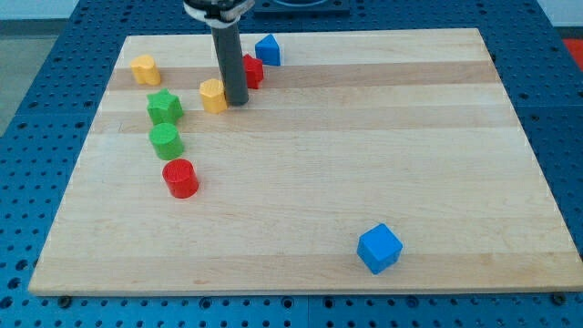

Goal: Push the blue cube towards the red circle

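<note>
Cube first: the blue cube (pixel 379 248) sits nearest the view's bottom, alone on the wooden board (pixel 364 137). We take it as our landmark. Up and well to the view's left of it stands the red circle (pixel 180 178), a short cylinder. Farther from the cube come a green cylinder (pixel 167 141), a green star-like block (pixel 165 107), then a yellow block (pixel 213 95) with our tip (pixel 237 101) just beside it. Farthest off lie a red block (pixel 251 70), a second blue block (pixel 268 50) and another yellow block (pixel 144 69). We carry no gripper, only a rod, so nothing opens or closes. To push well, we judge the tip should circle to the cube's right and lower side, then drive left and slightly upward through its centre, keeping clear of the cluster.
</note>
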Available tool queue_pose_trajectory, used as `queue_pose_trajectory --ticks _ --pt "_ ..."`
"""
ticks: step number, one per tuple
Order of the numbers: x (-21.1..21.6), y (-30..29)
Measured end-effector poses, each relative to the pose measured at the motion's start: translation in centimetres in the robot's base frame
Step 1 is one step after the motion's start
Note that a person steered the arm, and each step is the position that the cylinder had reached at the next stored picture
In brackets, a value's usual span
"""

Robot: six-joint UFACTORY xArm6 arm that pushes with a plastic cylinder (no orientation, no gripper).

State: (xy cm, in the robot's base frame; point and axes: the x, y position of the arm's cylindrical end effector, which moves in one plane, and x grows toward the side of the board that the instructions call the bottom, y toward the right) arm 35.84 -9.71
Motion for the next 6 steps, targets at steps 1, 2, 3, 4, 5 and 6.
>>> queue_pose_trajectory --ticks 1,2,3,4,5,6 --pt "1.7 -0.1" --pt "1.2 -0.9" --pt "4.6 0.6" --pt "12.1 8.6" --pt "17.2 19.6" --pt "20.8 23.2"
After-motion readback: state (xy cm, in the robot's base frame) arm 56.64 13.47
